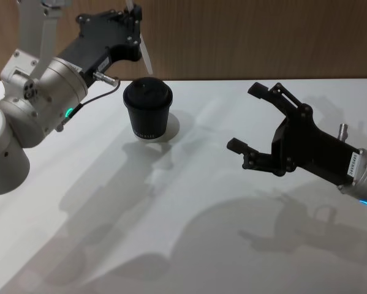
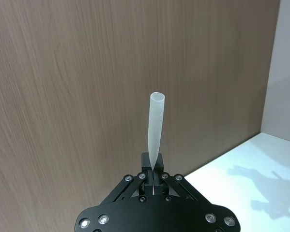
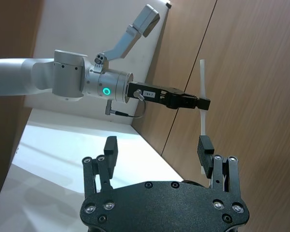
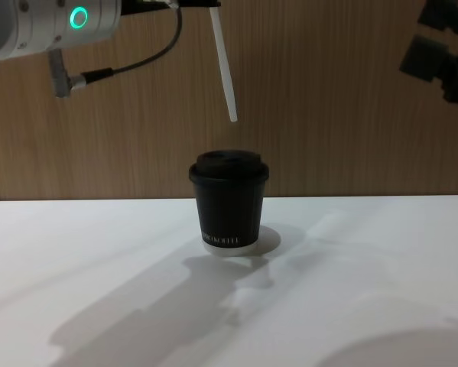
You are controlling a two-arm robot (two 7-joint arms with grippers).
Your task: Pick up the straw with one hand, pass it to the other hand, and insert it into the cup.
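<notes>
My left gripper (image 1: 135, 24), black on a silver arm with a green ring, is shut on the thin white straw (image 1: 146, 54) near its upper part. The straw (image 4: 223, 65) hangs slightly tilted, its lower end a short way above the lid of the black cup (image 4: 229, 200). The cup (image 1: 147, 109) stands upright on the white table. In the left wrist view the straw (image 2: 156, 125) sticks out from between the closed fingers of the left gripper (image 2: 153, 168). My all-black right gripper (image 1: 244, 117) is open and holds nothing, off to the right of the cup.
A wooden wall (image 1: 263, 37) runs along the table's (image 1: 171, 233) far edge, just behind the cup. The right wrist view looks past the open right gripper (image 3: 158, 147) at the left gripper (image 3: 203, 104) and the straw (image 3: 202, 72) against that wall.
</notes>
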